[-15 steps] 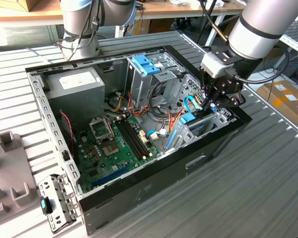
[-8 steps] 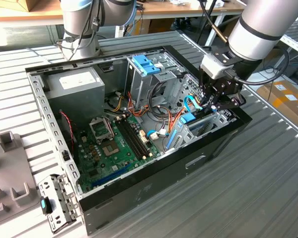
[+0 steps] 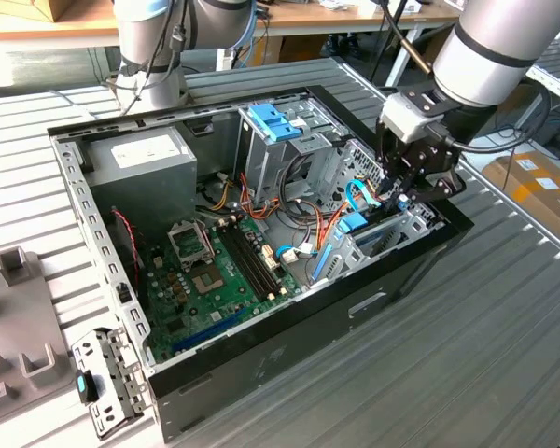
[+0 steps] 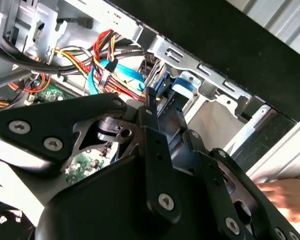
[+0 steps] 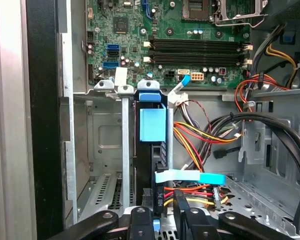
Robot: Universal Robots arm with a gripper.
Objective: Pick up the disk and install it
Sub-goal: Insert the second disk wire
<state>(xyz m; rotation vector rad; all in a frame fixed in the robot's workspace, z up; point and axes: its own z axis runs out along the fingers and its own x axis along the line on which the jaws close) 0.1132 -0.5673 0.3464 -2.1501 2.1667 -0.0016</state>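
the open computer case [image 3: 261,364] on the bench [image 3: 504,327] holds a green motherboard [image 3: 215,280], a grey power supply [image 3: 140,159] and coloured cables [image 5: 210,140]. the disk [image 5: 152,125] stands on edge in the drive bay [image 5: 105,150], its light-blue carrier showing. the tool [image 5: 162,212] is clamped narrowly on the disk's edge.

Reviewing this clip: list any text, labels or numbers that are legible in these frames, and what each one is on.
No text here is legible.
Power supply label: printed, too small to read.
Motherboard markings in the first wrist view: fine white print, too blurred to read.
Disk, standing on edge in the metal bay: its light-blue carrier carries no readable print.
End effector: plain black, no marking seen.
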